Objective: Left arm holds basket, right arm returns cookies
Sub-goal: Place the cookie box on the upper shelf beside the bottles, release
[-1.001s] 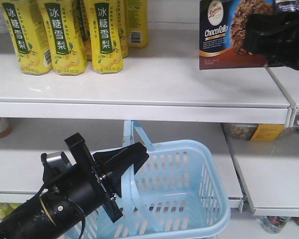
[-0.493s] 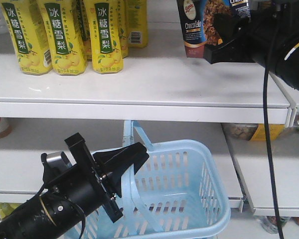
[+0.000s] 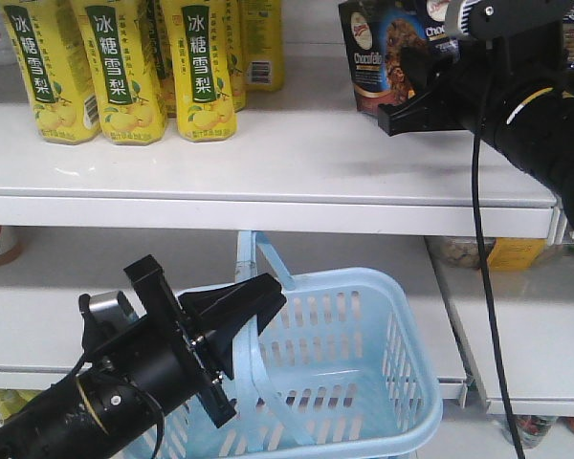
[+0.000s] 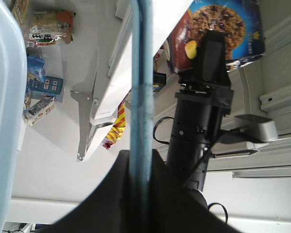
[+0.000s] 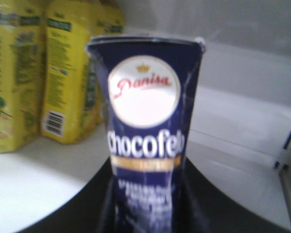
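Observation:
The light-blue basket point(image 3: 364, 335) hangs below the upper shelf, and my left gripper point(image 3: 258, 301) is shut on its raised handle point(image 3: 258, 256). In the left wrist view the handle point(image 4: 140, 73) runs straight up from between the left gripper point(image 4: 139, 167) jaws. The navy Chocofello cookies point(image 3: 373, 57) box is upright over the upper shelf at the top right, with my right gripper point(image 3: 416, 91) shut on it. From the right wrist the cookies point(image 5: 145, 111) fill the middle, pinched low by the right gripper point(image 5: 145, 204). Whether the box touches the shelf is hidden.
Yellow drink cartons point(image 3: 115, 67) stand on the white upper shelf point(image 3: 297, 163) to the left of the box, and they also show as cartons point(image 5: 63, 73) in the right wrist view. Packaged goods point(image 3: 488, 253) lie on the lower shelf to the right. The right arm's cable point(image 3: 478, 239) hangs down.
My right arm has carried the cookies leftward and deeper over the upper shelf, and the box has turned to show less of its front. The left arm and basket have not moved.

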